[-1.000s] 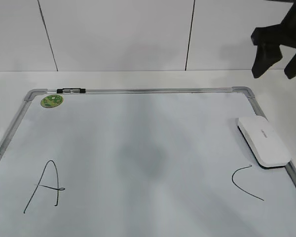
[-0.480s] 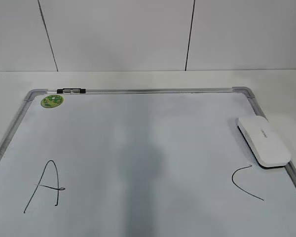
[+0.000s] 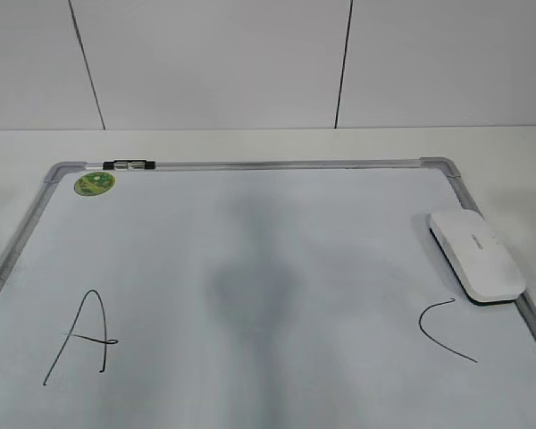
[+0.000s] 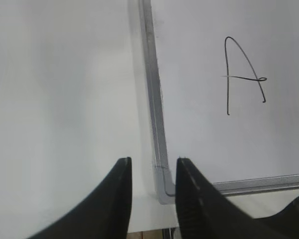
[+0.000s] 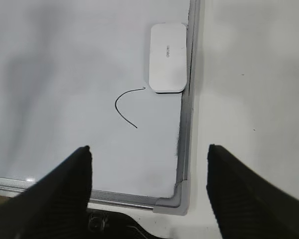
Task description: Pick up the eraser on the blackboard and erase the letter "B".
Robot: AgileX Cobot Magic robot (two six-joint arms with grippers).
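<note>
The white eraser (image 3: 477, 255) lies on the whiteboard (image 3: 250, 164) against its right frame, just above the black "C" (image 3: 442, 329); it also shows in the right wrist view (image 5: 168, 57). The black "A" (image 3: 82, 340) is at the lower left. No letter "B" shows in any view; the board's middle carries only a grey shade. My right gripper (image 5: 149, 154) is wide open and empty, high over the board's near right corner. My left gripper (image 4: 153, 164) is open and empty over the near left corner, with the "A" (image 4: 241, 74) ahead. Neither gripper shows in the exterior view.
A round green sticker (image 3: 95, 183) sits at the board's far left corner, with a small black-and-grey clip (image 3: 129, 164) on the top frame beside it. White table surrounds the board, and a white panelled wall stands behind.
The right gripper, seen at the exterior view's top right a second ago, has left that view. The dark bit at the left edge is gone too. The eraser has not moved.
</note>
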